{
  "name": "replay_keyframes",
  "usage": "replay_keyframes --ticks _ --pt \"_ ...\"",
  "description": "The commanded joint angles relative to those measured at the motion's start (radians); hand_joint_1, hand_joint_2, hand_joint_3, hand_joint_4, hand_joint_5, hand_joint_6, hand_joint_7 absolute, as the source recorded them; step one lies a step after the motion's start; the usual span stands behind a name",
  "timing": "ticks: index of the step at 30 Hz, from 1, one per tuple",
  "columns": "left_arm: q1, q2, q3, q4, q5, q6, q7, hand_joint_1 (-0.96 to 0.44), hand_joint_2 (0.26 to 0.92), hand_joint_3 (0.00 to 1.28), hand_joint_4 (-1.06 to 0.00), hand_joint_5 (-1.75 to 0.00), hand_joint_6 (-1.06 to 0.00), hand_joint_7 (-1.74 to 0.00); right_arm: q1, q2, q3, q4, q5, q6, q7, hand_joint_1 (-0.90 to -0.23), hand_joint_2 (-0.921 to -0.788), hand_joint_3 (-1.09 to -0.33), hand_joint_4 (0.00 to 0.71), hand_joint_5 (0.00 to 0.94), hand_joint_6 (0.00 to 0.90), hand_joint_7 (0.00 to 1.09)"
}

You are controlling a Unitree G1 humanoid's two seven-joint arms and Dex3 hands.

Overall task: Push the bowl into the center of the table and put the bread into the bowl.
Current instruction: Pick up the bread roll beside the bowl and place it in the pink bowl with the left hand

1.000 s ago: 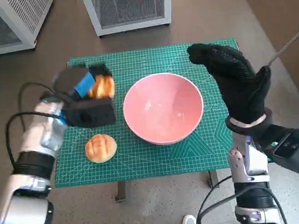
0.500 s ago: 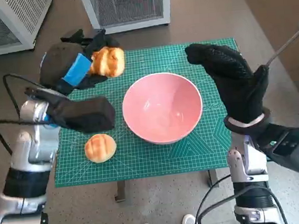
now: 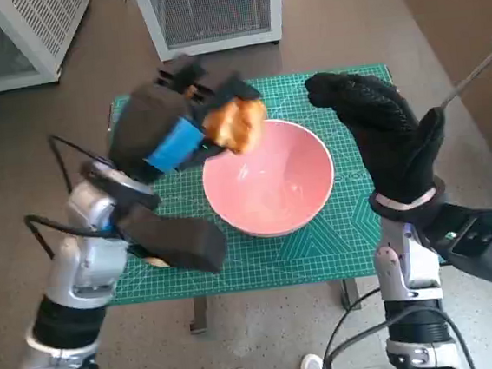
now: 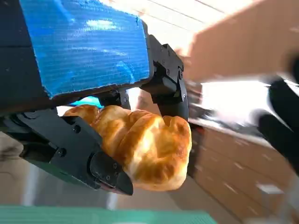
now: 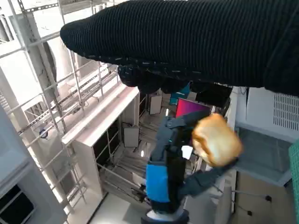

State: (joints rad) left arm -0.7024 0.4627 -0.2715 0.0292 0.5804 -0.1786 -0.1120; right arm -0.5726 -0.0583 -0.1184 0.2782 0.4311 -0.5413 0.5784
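Now the left robot hand (image 3: 167, 131), black w/ blue tape, grips a golden-brown bread roll (image 3: 235, 124) above the pink round bowl's (image 3: 268, 178) 10 o'clock rim; right gloved robot hand (image 3: 379, 132) empty, fingers apart, at bowl's 3 o'clock.

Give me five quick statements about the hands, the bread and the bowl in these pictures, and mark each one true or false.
1. The left hand holds a bread. True.
2. The bowl already has bread in it. False: the pink bowl is empty; the held bread is above its rim.
3. The right hand grips the bowl. False: it is raised beside the bowl with nothing in it, not touching it.
4. The bowl sits on a green mat. True.
5. The bread in the left hand is dark and burnt. False: the left wrist view shows it golden brown.
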Motion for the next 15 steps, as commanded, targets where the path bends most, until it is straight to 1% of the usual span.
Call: replay_keyframes --ticks 1,2,3,4,5,8,10,15 --pt "0.012 -0.028 -0.042 0.070 -0.043 -0.009 -0.091 -0.02 0.879 0.19 -0.40 -0.96 -0.32 -1.08 0.030 -0.003 -0.002 -0.007 0.010 0.020 0.008 -0.382 -0.921 -0.549 0.497 0.020 0.118 0.91" --pt "0.013 -0.030 -0.045 0.077 -0.047 -0.007 -0.108 -0.03 0.864 0.17 -0.33 -0.67 -0.28 -0.84 0.031 -0.003 -0.001 -0.008 0.009 0.020 0.008 -0.381 -0.921 -0.549 0.497 0.020 0.117 0.91" --pt "0.012 -0.027 -0.054 0.074 -0.045 0.012 -0.143 -0.04 0.864 0.16 -0.32 -0.55 -0.27 -0.74 0.032 -0.003 -0.002 -0.010 0.010 0.021 0.009 -0.381 -0.921 -0.550 0.497 0.020 0.116 0.91" --pt "0.010 -0.025 -0.058 0.070 -0.044 0.024 -0.167 -0.09 0.852 0.13 -0.23 -0.36 -0.21 -0.56 0.034 -0.003 -0.001 -0.011 0.010 0.022 0.008 -0.379 -0.921 -0.550 0.497 0.020 0.116 0.91" --pt "0.006 -0.022 -0.066 0.070 -0.041 0.038 -0.198 -0.12 0.845 0.11 -0.17 -0.23 -0.17 -0.45 0.035 -0.003 -0.002 -0.013 0.010 0.022 0.009 -0.377 -0.921 -0.550 0.497 0.020 0.116 0.91" --pt "0.002 -0.019 -0.071 0.068 -0.047 0.053 -0.255 -0.27 0.833 0.08 -0.07 -0.07 -0.09 -0.30 0.040 -0.005 -0.002 -0.019 0.008 0.023 0.006 -0.374 -0.921 -0.550 0.498 0.021 0.116 0.91" --pt "0.007 -0.019 -0.068 0.063 -0.053 0.048 -0.268 -0.33 0.833 0.07 -0.04 -0.04 -0.08 -0.27 0.044 -0.005 -0.002 -0.025 0.008 0.024 0.003 -0.373 -0.921 -0.550 0.498 0.021 0.117 0.90" --pt "0.016 -0.017 -0.059 0.077 -0.041 0.005 -0.243 -0.41 0.842 0.05 -0.02 -0.01 -0.07 -0.24 0.051 -0.007 -0.004 -0.029 0.002 0.021 -0.003 -0.372 -0.921 -0.551 0.499 0.022 0.121 0.90"
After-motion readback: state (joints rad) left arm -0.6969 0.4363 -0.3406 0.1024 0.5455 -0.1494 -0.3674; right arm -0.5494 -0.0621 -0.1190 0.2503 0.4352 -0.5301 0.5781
